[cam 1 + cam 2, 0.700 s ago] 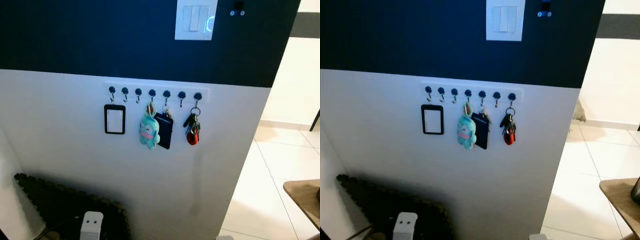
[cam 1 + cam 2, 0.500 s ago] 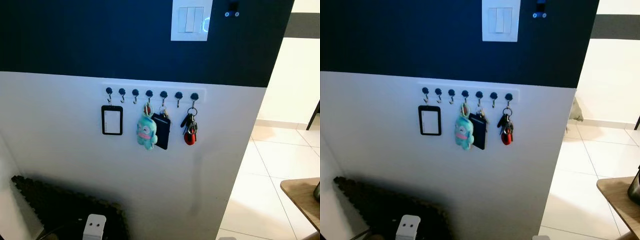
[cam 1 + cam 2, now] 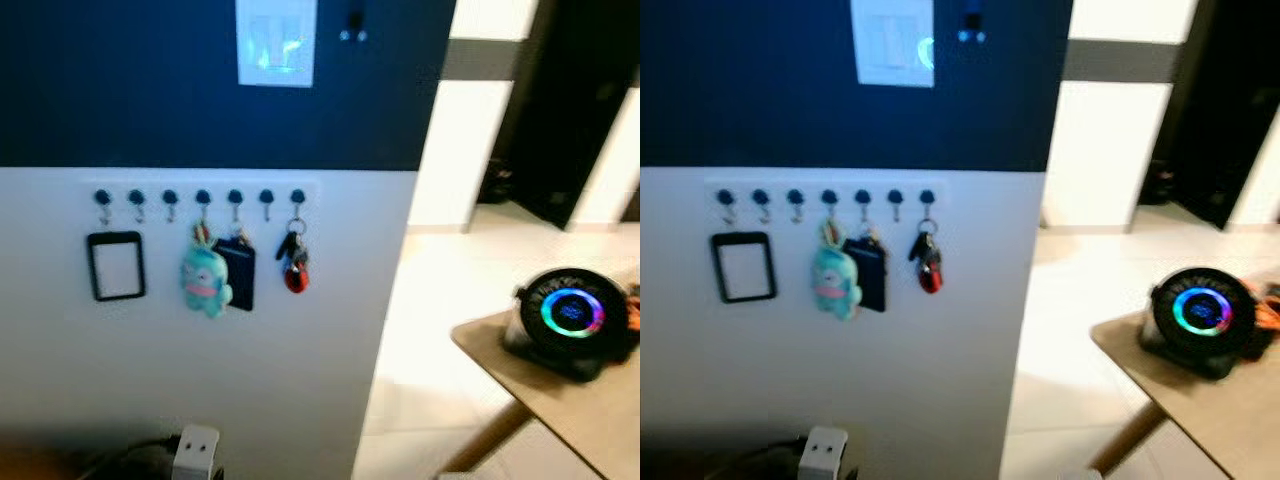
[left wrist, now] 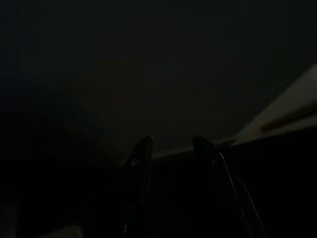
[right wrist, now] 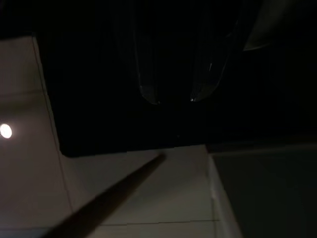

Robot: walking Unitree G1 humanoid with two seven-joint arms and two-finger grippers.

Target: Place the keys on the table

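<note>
Keys (image 3: 293, 262) hanging on the last hook of the wall rack (image 3: 200, 196), right of a plush (image 3: 205, 284). Table (image 3: 590, 410) well apart, bearing a glowing speaker (image 3: 570, 318). Left gripper (image 4: 171, 144) and right gripper (image 5: 176, 96) parted, empty.

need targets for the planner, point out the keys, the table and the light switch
keys (image 3: 293, 262), left eye view, on the red fob
table (image 3: 590, 415), left eye view, on bare wooden top
light switch (image 3: 276, 42), left eye view, on plate centre
</note>
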